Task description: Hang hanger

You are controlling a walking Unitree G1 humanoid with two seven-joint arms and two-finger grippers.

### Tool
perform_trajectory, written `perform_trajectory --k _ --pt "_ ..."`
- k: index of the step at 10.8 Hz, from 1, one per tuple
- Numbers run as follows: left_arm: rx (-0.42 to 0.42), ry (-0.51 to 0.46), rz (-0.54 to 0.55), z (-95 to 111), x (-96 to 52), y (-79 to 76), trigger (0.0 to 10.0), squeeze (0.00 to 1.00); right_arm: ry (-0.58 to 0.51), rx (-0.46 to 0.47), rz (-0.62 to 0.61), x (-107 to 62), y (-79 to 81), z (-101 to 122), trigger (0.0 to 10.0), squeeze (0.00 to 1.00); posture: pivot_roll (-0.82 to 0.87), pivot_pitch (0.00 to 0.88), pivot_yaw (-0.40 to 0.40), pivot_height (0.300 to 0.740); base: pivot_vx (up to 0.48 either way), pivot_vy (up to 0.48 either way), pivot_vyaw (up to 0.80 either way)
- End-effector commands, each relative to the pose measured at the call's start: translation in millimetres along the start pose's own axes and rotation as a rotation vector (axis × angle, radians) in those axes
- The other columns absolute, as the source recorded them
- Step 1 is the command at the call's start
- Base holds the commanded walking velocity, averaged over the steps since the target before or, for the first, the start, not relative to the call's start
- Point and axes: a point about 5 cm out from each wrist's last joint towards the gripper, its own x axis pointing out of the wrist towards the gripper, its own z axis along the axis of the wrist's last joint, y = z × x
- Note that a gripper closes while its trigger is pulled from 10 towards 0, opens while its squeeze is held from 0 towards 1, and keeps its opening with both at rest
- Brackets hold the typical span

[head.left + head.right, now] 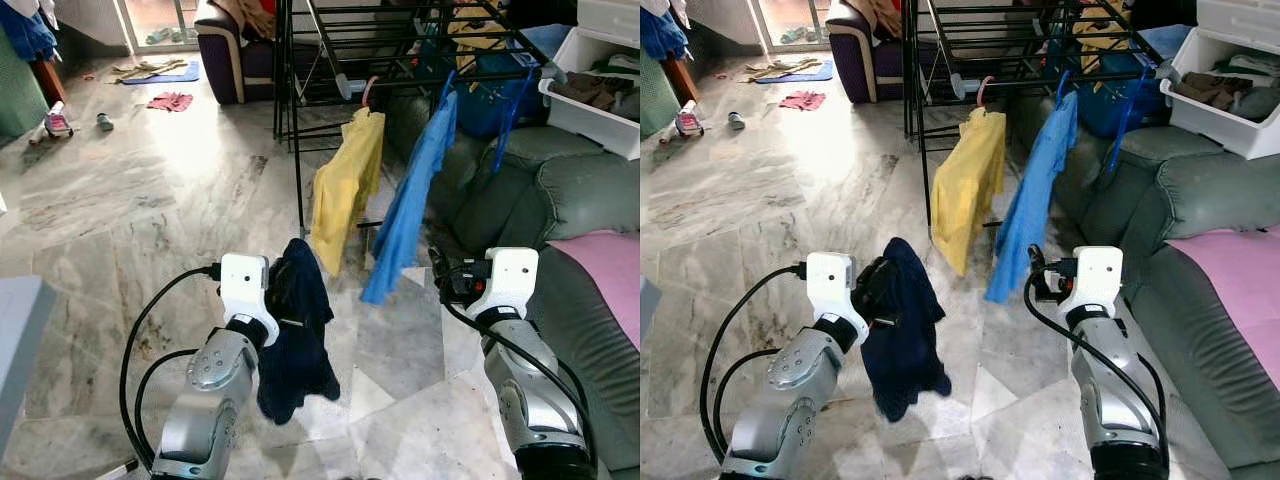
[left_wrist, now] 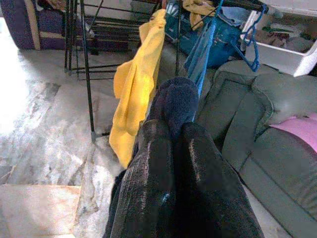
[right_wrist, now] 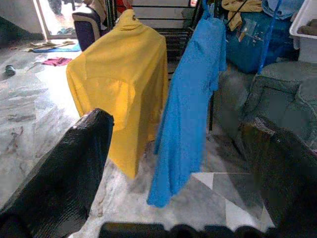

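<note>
Your left gripper (image 2: 171, 148) was clamped, fingers together, on a navy garment (image 1: 295, 335), which drooped from it above the marble floor (image 1: 120, 210), short of the black rack (image 1: 400, 40). I could not tell whether a hanger sat inside that cloth. Your right gripper (image 3: 178, 163) had its fingers (image 3: 64, 173) spread wide, holding nothing, and it faced the rack from just in front of it. From the rack's near rail a yellow shirt (image 1: 347, 185) hung on a pink hook (image 1: 371, 92), and a blue shirt (image 1: 412, 200) hung beside it, on the sofa side. The grey sofa (image 1: 560, 200) stood right of the rack, with a pink cloth (image 1: 605, 270) on its seat and a white bin (image 1: 595, 100) on its back. Beyond the rack stood a purple armchair (image 1: 225, 55), and a red rag (image 1: 170, 101) lay on the floor left of it.
</note>
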Motion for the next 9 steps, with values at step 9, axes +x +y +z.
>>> perform_trajectory --k 9 --pt "0.123 0.052 0.153 -15 -44.6 44.3 10.0 0.0 0.043 0.059 -0.023 -47.2 5.5 -3 10.0 0.0 0.01 0.065 -0.037 0.74 0.0 0.0 0.0"
